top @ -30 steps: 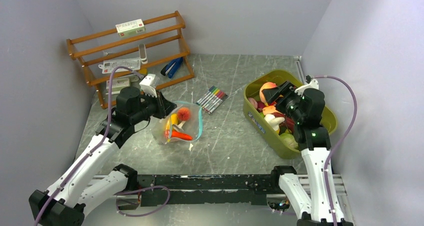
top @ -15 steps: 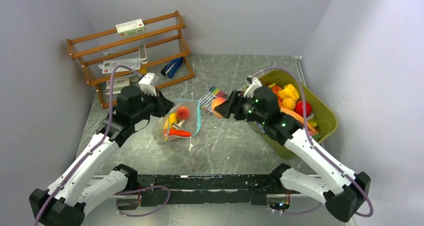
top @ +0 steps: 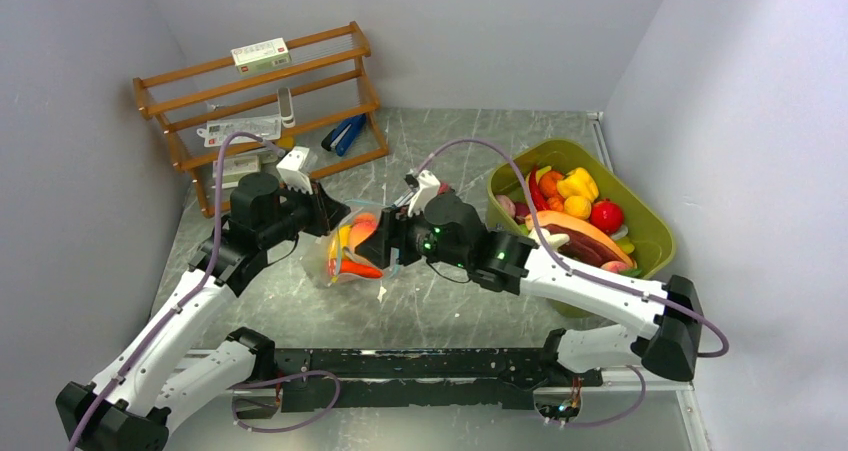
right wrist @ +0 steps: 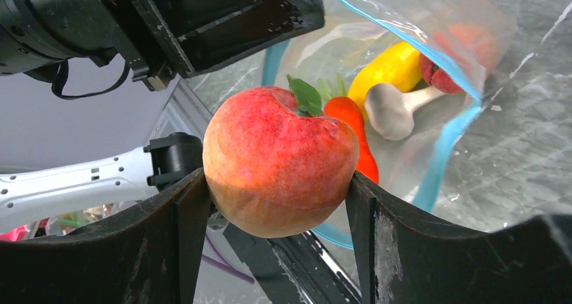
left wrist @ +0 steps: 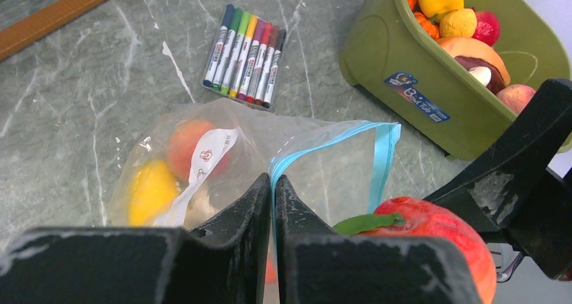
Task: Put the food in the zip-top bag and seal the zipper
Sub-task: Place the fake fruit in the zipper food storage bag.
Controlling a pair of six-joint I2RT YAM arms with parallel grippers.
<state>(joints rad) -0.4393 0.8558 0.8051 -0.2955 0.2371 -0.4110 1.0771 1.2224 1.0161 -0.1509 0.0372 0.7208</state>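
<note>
Right wrist view gives me what the overhead cannot: the right gripper [top: 386, 240] is clamped on a peach [right wrist: 276, 159], one dark finger pressed into each flank, green leaf on top, hanging right at the mouth of the zip-top bag [right wrist: 432, 41]. Through that mouth I see a white mushroom [right wrist: 391, 108], an orange carrot [right wrist: 351, 118] and a yellow piece [right wrist: 388, 68] lying inside, all glossy moulded plastic. The left wrist view shows the other half: the left gripper [left wrist: 272, 183] has its fingers pinched together on the bag's upper lip, holding the thin film up so the teal zipper [left wrist: 383, 157] arcs open. The film is clear and crumpled, with a white label on its side. From the top view, the bag sits on the left half of the tabletop [top: 450, 301], between the two grippers, which nearly meet there. The olive tub [left wrist: 398, 61], smooth-walled with rounded corners and heaped with more toy produce, sits against the right edge. The marker pens [left wrist: 246, 54] lie side by side just beyond the bag toward the far edge, and a slatted wooden rack [top: 260, 101] fills the far left corner. Bare marbled surface lies along the near edge.
</note>
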